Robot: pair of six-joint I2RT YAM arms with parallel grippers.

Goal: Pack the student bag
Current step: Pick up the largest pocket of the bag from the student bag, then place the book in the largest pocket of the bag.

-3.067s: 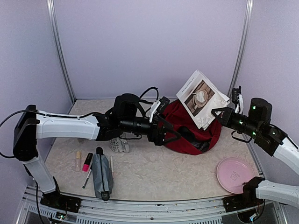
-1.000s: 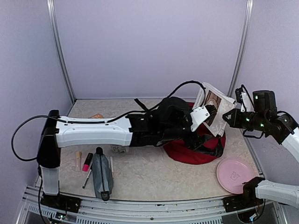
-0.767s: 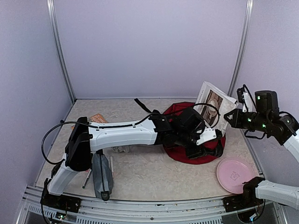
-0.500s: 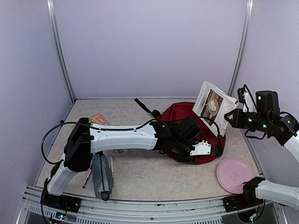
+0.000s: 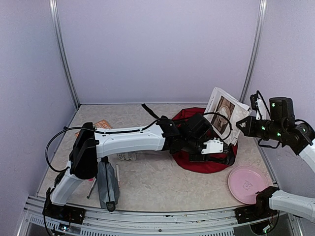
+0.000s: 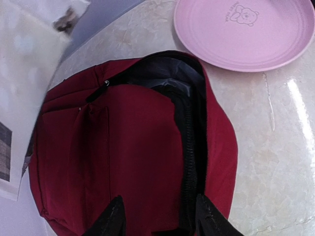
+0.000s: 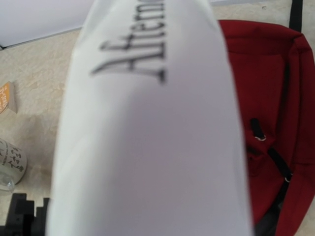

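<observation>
The dark red student bag [image 5: 204,165] lies at the table's middle right, its zip mouth [image 6: 162,73] gaping toward the pink plate. My left gripper [image 5: 221,156] is down on the bag's near right edge. In the left wrist view that gripper [image 6: 160,219] is half open, closing on a span of the bag's red fabric [image 6: 138,147] and black zipper. My right gripper [image 5: 241,124] is shut on a white booklet [image 5: 224,110], holding it tilted upright over the bag's far right side. The booklet [image 7: 147,137] fills the right wrist view and hides the fingers; the bag [image 7: 266,73] shows behind it.
A pink plate [image 5: 247,183] lies near the front right corner, close to the bag's mouth [image 6: 246,29]. A grey pouch [image 5: 107,184] lies front left. An orange card [image 5: 102,124] and a glass mug [image 7: 10,164] are at the left. A black strap [image 5: 150,110] trails behind the bag.
My left arm swung down from above the bag onto its near right edge, and its jaws narrowed onto the fabric. The right gripper and booklet moved a little to the right.
</observation>
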